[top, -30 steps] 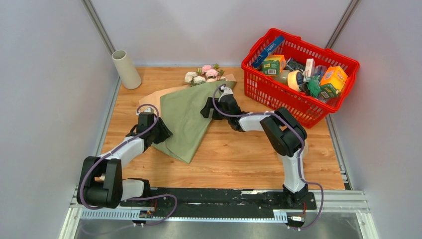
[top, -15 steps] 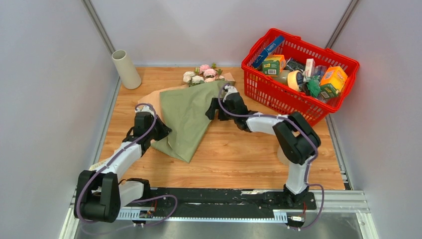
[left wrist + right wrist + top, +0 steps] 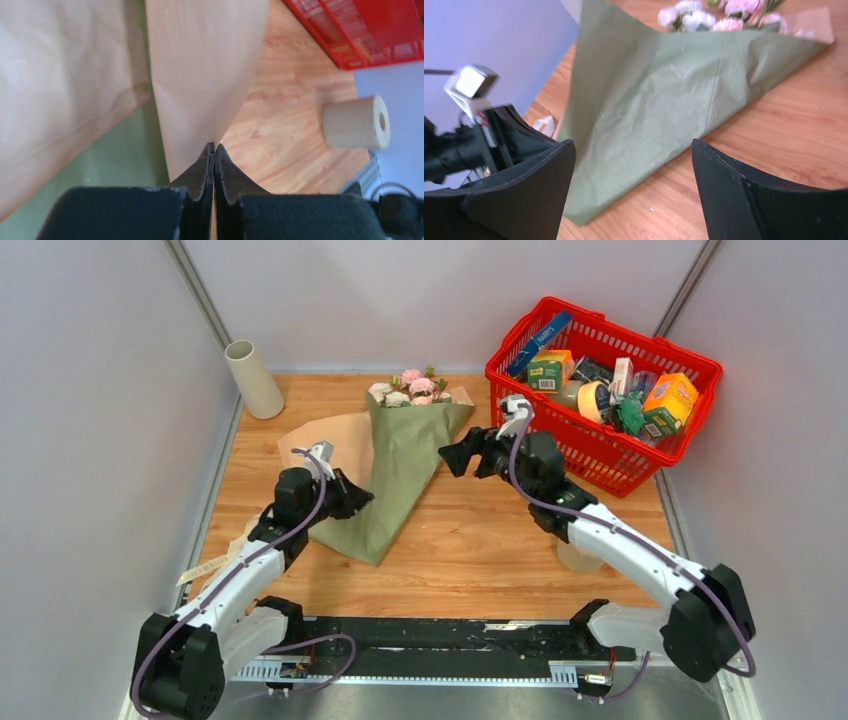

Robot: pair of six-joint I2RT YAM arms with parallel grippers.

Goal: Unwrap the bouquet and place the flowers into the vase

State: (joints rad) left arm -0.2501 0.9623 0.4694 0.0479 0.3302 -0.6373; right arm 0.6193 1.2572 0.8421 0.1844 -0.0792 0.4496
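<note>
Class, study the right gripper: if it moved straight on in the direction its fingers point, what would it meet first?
The right gripper, fingers open, points at the bouquet; it would most likely meet its green wrapping paper first, though the gap is hard to judge.

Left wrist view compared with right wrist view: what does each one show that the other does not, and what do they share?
Only the left wrist view shows the left gripper, shut on a peach-tan edge of the bouquet's paper, a tan tape roll and a corner of the red basket. Only the right wrist view shows the open right gripper and the flowers at the far end of the wrap. Both show the paper's green side and the wooden table.
</note>
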